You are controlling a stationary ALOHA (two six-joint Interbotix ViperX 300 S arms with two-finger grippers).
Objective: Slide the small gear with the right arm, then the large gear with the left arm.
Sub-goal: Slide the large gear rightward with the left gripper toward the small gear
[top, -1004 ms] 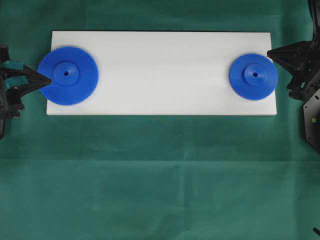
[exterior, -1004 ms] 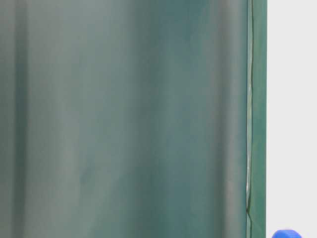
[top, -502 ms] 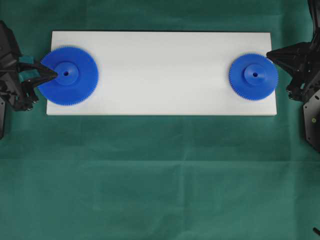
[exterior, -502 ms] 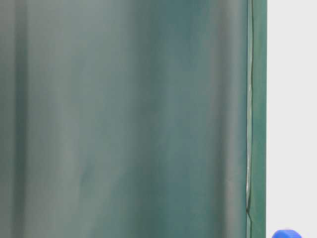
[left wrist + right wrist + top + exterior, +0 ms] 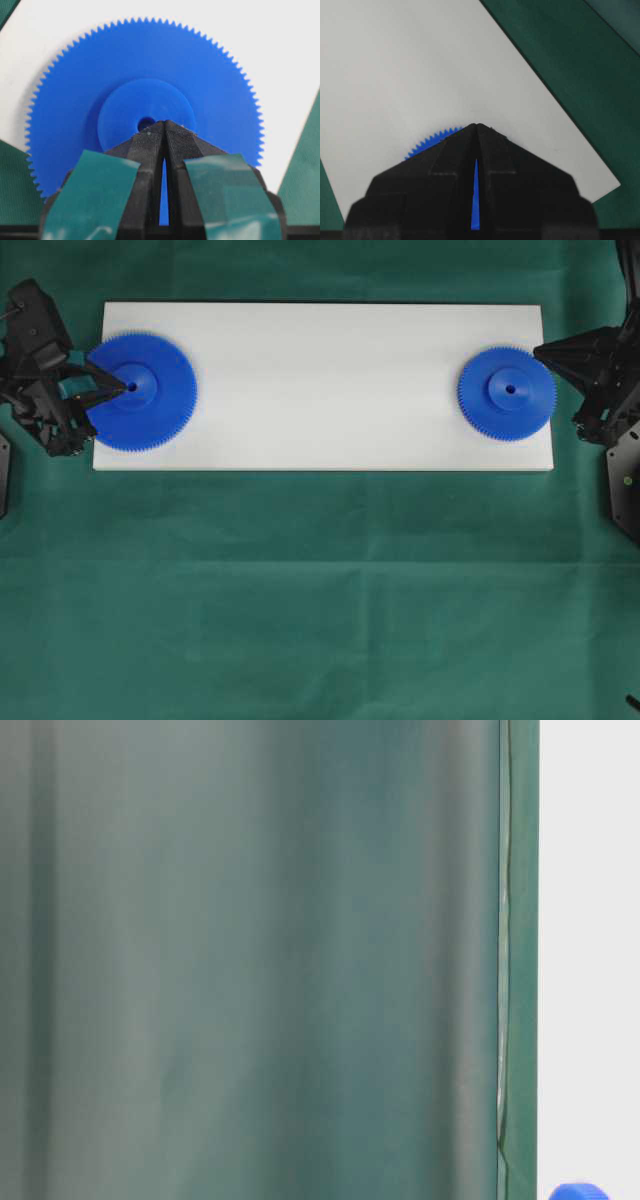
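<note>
Blue large gear [image 5: 145, 107] lies at twelve o'clock of the closed, empty left gripper [image 5: 164, 125], tips at its hub hole; right gripper [image 5: 476, 126], closed and empty, sits at the small gear [image 5: 507, 393].

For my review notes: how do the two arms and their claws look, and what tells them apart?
Both arms are black with pointed two-finger claws that taper to a wedge. The left claw has ridged black fingers with a teal tape patch on each side. The right claw is plain black all over, angular and blocky, with no coloured marking. A thin cable can be made out.

Green cloth table [image 5: 320, 590] w/ white board [image 5: 320, 380] on it.
</note>
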